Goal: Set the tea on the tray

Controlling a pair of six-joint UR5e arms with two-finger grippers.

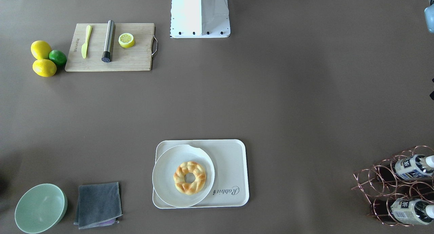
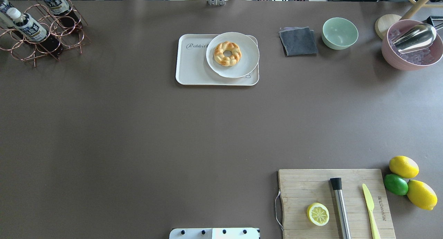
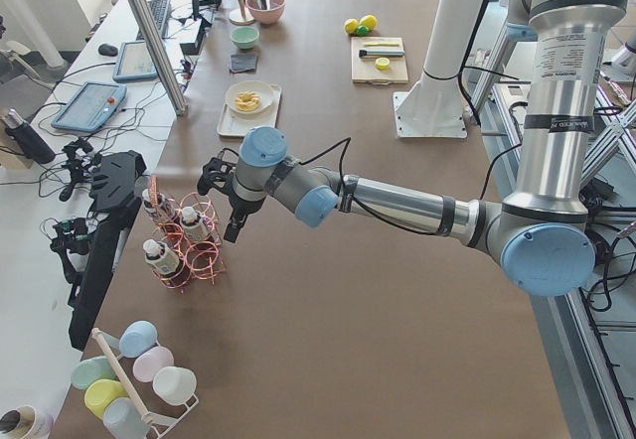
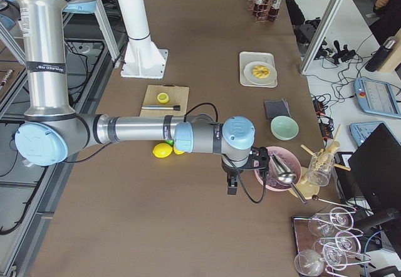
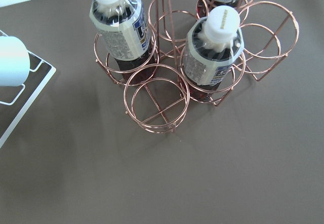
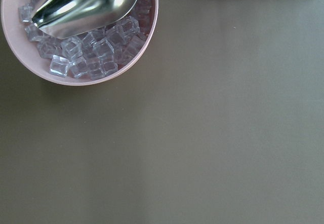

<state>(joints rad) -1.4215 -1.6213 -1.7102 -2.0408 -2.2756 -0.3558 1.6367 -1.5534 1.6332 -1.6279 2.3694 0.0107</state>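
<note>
Tea bottles with white caps and white-and-blue labels stand in a copper wire rack (image 5: 157, 102) at the table's far left corner. One bottle (image 5: 215, 57) is nearest the left wrist camera, with a look-alike (image 5: 121, 26) beside it. They also show in the overhead view (image 2: 29, 26) and the front view (image 1: 412, 168). The cream tray (image 2: 192, 67), marked "Rabbit" (image 1: 230, 166), lies mid-table and carries a round plate (image 2: 244, 67) with a doughnut (image 2: 227, 53). My left gripper (image 3: 234, 228) hovers beside the rack. My right gripper (image 4: 230, 186) hangs by the pink ice bowl. Both grippers are open.
A pink bowl (image 2: 391, 57) of ice with a metal scoop (image 6: 86, 3), a green bowl (image 2: 340, 33) and a grey cloth (image 2: 298, 41) are at the far right. A cutting board (image 2: 311, 187) holds a half lemon, muddler and knife. Lemons (image 2: 403, 166) and a lime lie beside it.
</note>
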